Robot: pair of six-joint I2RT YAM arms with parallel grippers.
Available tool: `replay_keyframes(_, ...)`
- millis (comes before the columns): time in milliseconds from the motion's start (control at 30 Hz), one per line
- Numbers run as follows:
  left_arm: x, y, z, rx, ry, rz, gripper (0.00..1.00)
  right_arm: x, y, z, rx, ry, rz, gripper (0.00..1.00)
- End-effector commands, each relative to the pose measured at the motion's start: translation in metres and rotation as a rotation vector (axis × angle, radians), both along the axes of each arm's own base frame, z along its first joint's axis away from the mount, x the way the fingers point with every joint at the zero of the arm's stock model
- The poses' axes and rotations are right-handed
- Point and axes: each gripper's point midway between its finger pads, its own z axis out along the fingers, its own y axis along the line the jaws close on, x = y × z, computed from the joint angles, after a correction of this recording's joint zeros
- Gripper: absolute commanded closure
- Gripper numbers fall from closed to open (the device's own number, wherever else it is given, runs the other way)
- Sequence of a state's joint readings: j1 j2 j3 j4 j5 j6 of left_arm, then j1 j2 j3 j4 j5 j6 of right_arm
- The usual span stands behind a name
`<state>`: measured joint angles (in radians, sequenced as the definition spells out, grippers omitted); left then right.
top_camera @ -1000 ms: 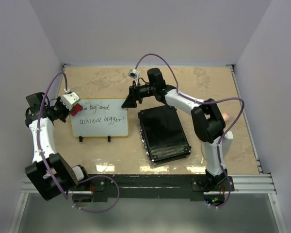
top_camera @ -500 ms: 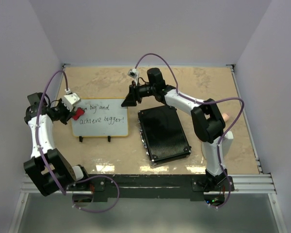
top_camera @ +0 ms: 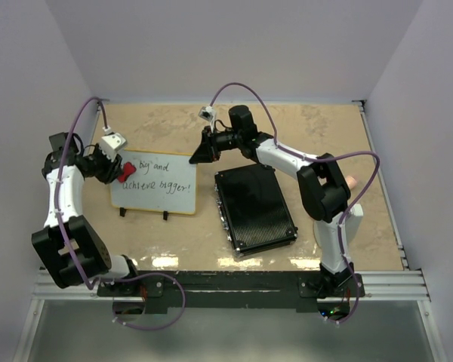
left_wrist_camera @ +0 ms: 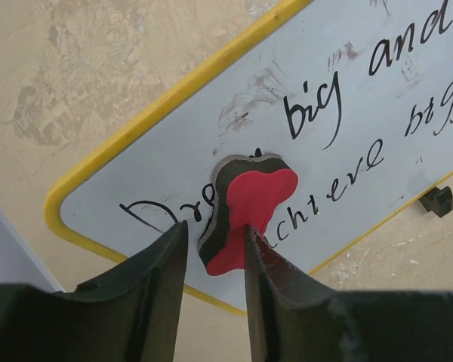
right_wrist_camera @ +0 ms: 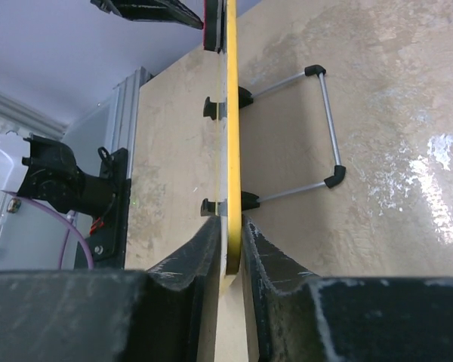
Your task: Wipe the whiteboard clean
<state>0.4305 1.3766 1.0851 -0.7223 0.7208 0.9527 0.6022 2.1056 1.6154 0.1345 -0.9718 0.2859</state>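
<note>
Two changes from a second ago: left gripper [left_wrist_camera: 216,237] slid its red-and-black eraser [left_wrist_camera: 253,200] further onto the small yellow-framed whiteboard [top_camera: 155,185], which stands just left of the black ribbed rectangular case [top_camera: 254,210], and right gripper [right_wrist_camera: 228,249] closed onto the board's case-side edge. Left jaws sit narrow around the eraser, grip unclear. Only the right wrist view shows the wire stand [right_wrist_camera: 328,124].

Upright yellow-framed whiteboard [top_camera: 155,194]; black handwriting

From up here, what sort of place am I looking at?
Probably a robotics lab test cell: a left arm and right arm bolted to a metal rail at the table edge, plain walls boxing it in, and a small whiteboard to work on.
</note>
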Motion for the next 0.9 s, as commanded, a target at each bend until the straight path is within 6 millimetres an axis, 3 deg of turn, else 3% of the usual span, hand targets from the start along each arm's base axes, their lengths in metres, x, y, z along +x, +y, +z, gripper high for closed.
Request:
replay_keyframes(0,0.003,0.002,0.033,0.047,-0.096,-0.006,0.56,-0.004,0.005,0.008,0.032,-0.015,0.032,0.83)
replay_keyframes(67,-0.001,0.005,0.039,0.072,-0.120,-0.002,0.50,-0.005,0.005,0.008,0.033,-0.016,0.032,0.90)
replay_keyframes(200,-0.017,0.006,0.046,0.118,-0.174,-0.028,0.50,-0.005,0.006,0.010,0.036,-0.013,0.034,0.98)
replay_keyframes(400,-0.029,-0.001,0.023,0.181,-0.220,-0.108,0.48,-0.011,0.011,0.013,0.036,-0.007,0.038,0.78)
replay_keyframes(500,-0.019,-0.003,0.022,0.191,-0.266,-0.109,0.45,-0.015,0.013,0.013,0.032,-0.006,0.039,0.77)
replay_keyframes(567,-0.016,-0.009,0.014,0.215,-0.259,-0.118,0.44,-0.017,0.015,0.013,0.029,-0.004,0.039,0.81)
replay_keyframes(633,-0.007,-0.012,0.019,0.246,-0.302,-0.109,0.44,-0.016,0.015,0.012,0.027,-0.005,0.035,0.85)
replay_keyframes(867,0.001,-0.010,0.017,0.276,-0.317,-0.088,0.51,-0.015,0.016,0.011,0.020,-0.001,0.029,0.96)
